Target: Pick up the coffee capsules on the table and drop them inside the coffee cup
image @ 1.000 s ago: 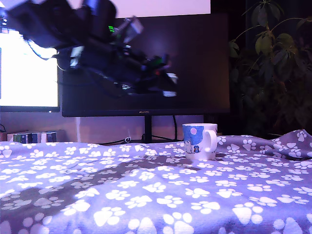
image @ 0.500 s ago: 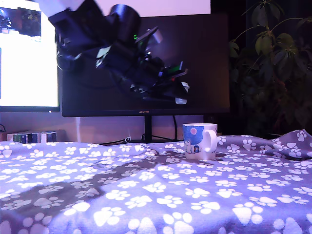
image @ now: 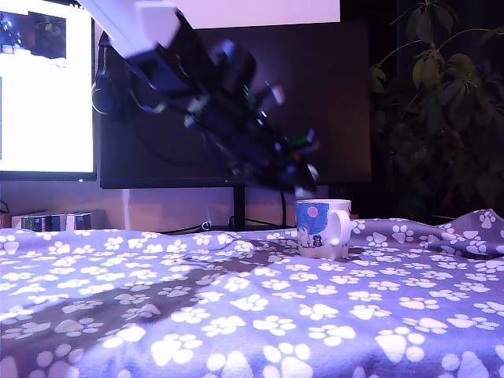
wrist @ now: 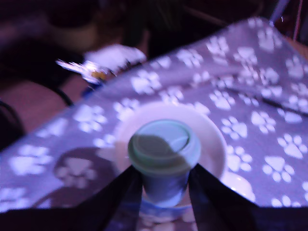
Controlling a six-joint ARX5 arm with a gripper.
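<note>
Capsule [wrist: 163,161] in closed pincer [wrist: 164,185] (above cup [wrist: 214,144])

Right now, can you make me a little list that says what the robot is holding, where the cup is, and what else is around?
end effector: shut on the pale teal coffee capsule, held above the cup's opening
coffee cup: white mug, upright on the table, handle toward the exterior view's right
table: covered in blue-purple paw-print cloth
behind: dark monitor, a bright screen, a leafy plant
second capsule: not seen
</note>
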